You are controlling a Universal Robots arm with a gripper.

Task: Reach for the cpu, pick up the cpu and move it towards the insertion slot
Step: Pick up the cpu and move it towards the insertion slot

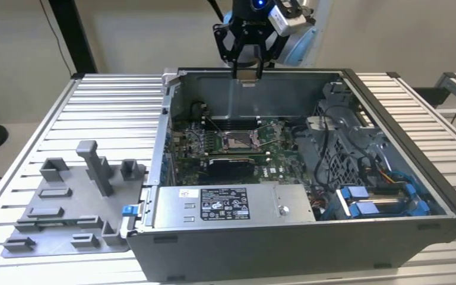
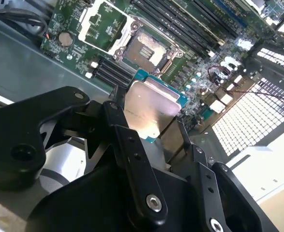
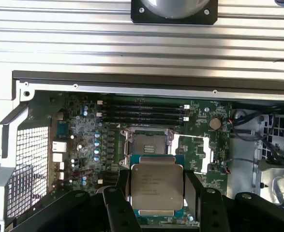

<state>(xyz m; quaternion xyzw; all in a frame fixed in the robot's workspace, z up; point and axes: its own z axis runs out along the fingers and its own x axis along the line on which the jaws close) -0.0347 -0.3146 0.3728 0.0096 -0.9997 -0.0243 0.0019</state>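
The jaws [image 3: 157,193] grip the cpu [image 3: 157,186] by its edges. It hangs above the open case [image 1: 418,178], near the insertion slot [image 3: 149,144].

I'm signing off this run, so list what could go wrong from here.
1. The gripper holds the cpu only by its edges, above the motherboard; a slip would likely drop it onto components.
2. The insertion slot is barely larger than the chip, so misalignment could jam it against the metal frame.

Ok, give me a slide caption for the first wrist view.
End effector holding the cpu above the open computer case's motherboard, close to the insertion slot.
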